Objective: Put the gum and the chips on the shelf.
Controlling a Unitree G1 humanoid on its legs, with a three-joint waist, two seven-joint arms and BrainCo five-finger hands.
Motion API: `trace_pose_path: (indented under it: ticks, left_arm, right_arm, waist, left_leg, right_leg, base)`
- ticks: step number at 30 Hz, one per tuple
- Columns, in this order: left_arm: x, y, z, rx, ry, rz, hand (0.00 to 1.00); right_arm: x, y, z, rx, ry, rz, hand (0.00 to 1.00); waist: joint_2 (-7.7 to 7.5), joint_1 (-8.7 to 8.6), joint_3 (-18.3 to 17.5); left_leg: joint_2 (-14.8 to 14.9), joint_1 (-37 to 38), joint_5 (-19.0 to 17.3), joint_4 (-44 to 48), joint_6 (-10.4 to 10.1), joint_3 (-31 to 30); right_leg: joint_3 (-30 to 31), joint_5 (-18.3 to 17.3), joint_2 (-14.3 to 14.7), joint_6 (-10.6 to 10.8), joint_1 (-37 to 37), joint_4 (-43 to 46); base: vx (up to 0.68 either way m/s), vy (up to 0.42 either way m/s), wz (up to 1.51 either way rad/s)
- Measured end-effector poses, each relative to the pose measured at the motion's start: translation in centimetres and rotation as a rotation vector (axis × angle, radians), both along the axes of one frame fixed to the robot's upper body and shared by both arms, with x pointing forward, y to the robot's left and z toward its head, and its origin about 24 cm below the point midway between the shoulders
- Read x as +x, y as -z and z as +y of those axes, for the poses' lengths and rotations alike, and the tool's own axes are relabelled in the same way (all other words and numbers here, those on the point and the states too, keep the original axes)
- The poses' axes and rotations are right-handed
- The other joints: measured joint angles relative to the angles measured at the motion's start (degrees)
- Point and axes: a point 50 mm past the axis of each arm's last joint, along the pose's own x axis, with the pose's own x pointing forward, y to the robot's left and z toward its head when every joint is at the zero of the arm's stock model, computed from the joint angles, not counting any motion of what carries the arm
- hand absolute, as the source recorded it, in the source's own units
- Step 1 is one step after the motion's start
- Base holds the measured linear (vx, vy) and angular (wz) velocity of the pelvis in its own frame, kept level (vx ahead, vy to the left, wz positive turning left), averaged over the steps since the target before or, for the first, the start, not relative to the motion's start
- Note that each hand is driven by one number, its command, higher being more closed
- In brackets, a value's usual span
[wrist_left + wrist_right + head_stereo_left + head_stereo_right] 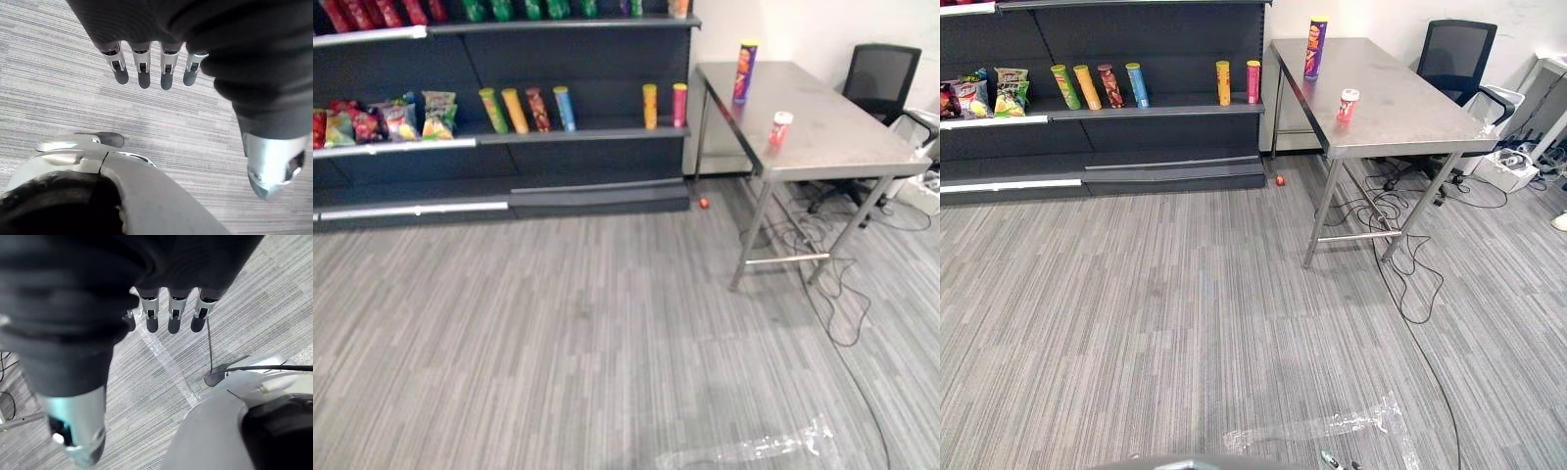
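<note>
Nearest, over grey carpet floor [58,98]: left robot hand [143,68] and right robot hand [174,313], fingers straight, holding nothing. Farther off, upper right of the frame, on the steel desk [842,137]: small red-and-white gum canister [780,128], upright, long axis vertical. Behind it, purple chips tube [745,71], likewise upright. Upper left: dark shelf [578,134].

Red floor speck [704,203], perhaps a ball

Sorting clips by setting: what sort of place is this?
Probably a mock shop in an office: dark shelving stocked with chip cans and snack bags, beside a steel table and office chair.
</note>
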Motion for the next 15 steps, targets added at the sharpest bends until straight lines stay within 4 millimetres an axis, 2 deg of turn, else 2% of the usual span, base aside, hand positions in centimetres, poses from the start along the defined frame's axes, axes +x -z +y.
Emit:
trace_pose_path:
  ticks: [3,6,7,9,10,11,13,15]
  left_arm:
    - [0.9,-0.1,0.3,0.007,0.007,-0.019,0.0]
    - [1.6,-0.3,0.8,0.02,0.011,-0.037,0.0]
    - [1.8,-0.3,1.0,0.025,0.011,-0.042,0.0]
    - [2.3,-0.4,1.2,0.03,0.013,-0.057,0.0]
    - [2.8,-0.6,1.4,0.027,-0.005,-0.078,0.0]
    - [2.9,-0.6,1.3,0.024,-0.013,-0.082,0.0]
    - [3.3,-0.6,1.0,-0.001,-0.08,-0.116,0.0]
    - [3.3,-0.6,0.8,-0.017,-0.118,-0.125,0.0]
  right_arm:
    - [1.0,-0.1,0.1,0.002,-0.005,-0.025,0.0]
    - [1.3,-0.1,0.4,0.008,-0.005,-0.031,0.0]
    - [1.4,0.0,0.5,0.011,-0.004,-0.032,0.0]
    - [1.5,0.0,0.6,0.015,-0.014,-0.036,0.0]
    - [1.6,0.0,0.7,0.02,-0.005,-0.043,0.0]
    - [1.5,0.0,0.7,0.019,-0.002,-0.041,0.0]
    - [1.0,-0.1,0.3,0.015,0.021,-0.034,0.0]
    - [1.2,-0.1,0.2,0.012,0.025,-0.039,0.0]
  waist:
    - [0.05,-0.18,2.0]
    - [-1.18,-0.2,3.6]
    - [-1.8,-0.18,3.8]
    - [-2.53,0.02,4.3]
    - [-2.76,-0.2,5.7]
    - [-2.62,-0.23,5.8]
    - [-2.0,0.25,7.0]
    - [-0.99,-0.07,7.2]
  left_leg:
    - [-0.2,-1.0,0.7,0.3,-0.2,-0.7]
    - [-0.4,-1.8,1.3,0.4,-0.3,-2.7]
    - [-0.4,-2.4,0.8,1.2,-1.1,-3.2]
    - [0.3,-7.3,-3.8,11.8,-2.3,-2.8]
    - [1.3,-13.7,-5.8,27.8,-3.3,-1.9]
    - [1.6,-14.7,-5.8,30.3,-3.3,-1.6]
    - [3.4,-19.3,-5.7,42.5,-4.3,-1.2]
    - [4.6,-21.5,-8.2,43.6,-3.8,-1.2]
  right_leg:
    - [-0.6,-2.3,-0.5,-0.1,-3.1,5.2]
    - [-2.6,-4.4,-1.1,-0.6,-4.9,8.8]
    - [-3.3,-5.3,-1.4,-0.8,-5.4,10.0]
    - [-3.7,-6.6,-1.8,-1.7,-5.8,11.2]
    - [-5.1,-8.1,-2.4,-2.0,-4.4,12.2]
    - [-5.2,-8.1,-2.4,-2.1,-4.1,12.4]
    - [-5.1,-9.4,-2.4,-2.7,-1.5,13.4]
    - [-4.9,-10.7,-2.5,-3.2,-0.5,13.6]
  base:
    - [0.0,-0.025,0.09]
    - [-0.02,-0.051,0.38]
    - [-0.01,-0.061,0.32]
    - [-0.02,-0.084,0.32]
    - [-0.03,-0.101,0.33]
    - [-0.02,-0.102,0.28]
    - [0.06,-0.029,0.0]
    - [0.12,0.049,-0.02]
